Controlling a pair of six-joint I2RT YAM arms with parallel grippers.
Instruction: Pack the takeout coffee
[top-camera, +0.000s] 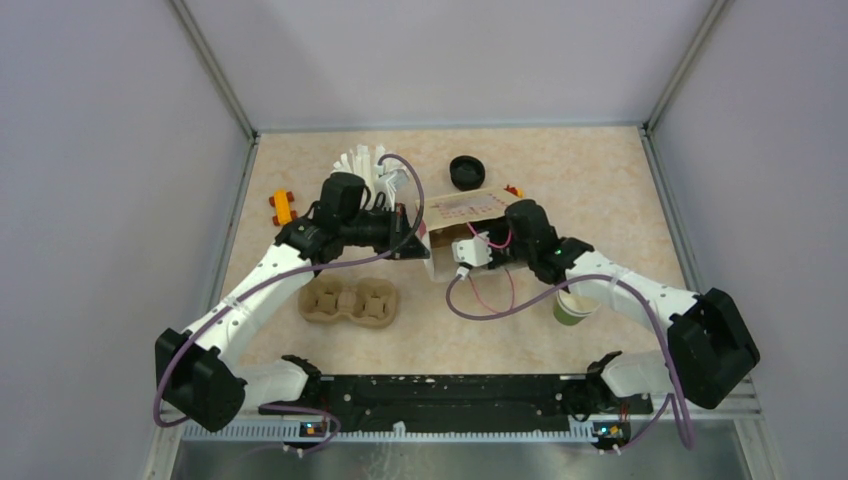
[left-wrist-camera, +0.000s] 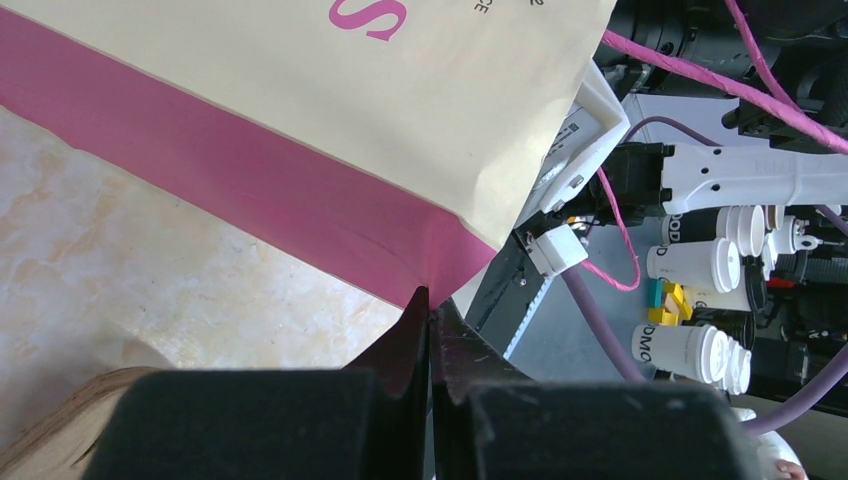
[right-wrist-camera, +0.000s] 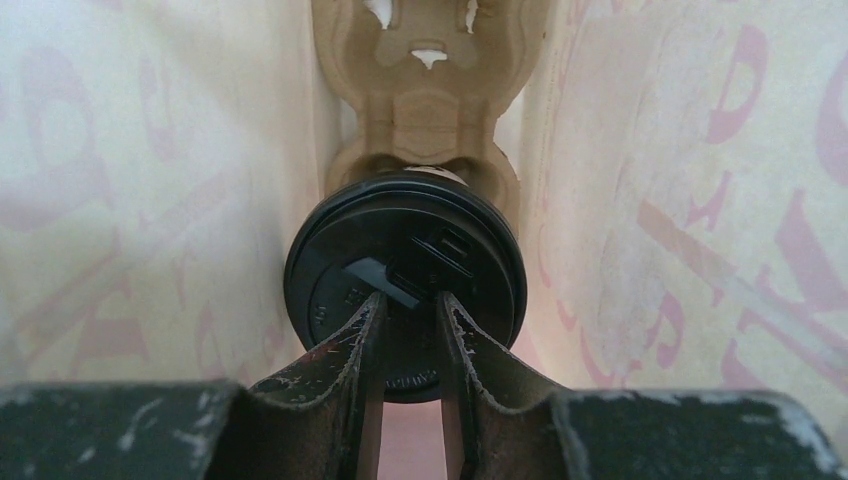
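A paper bag (top-camera: 468, 208) was seen at mid-table. A cardboard tray (right-wrist-camera: 425, 110) was lodged inside it, and the coffee cup (right-wrist-camera: 400, 265) was seated in the tray's near pocket with its black lid on. The bag's pink corner was pinched between the closed fingers of the left gripper (left-wrist-camera: 430, 305). The right gripper (right-wrist-camera: 410, 315) was reached into the bag with its fingers narrowly apart over the lid. Whether the lid was gripped could not be told.
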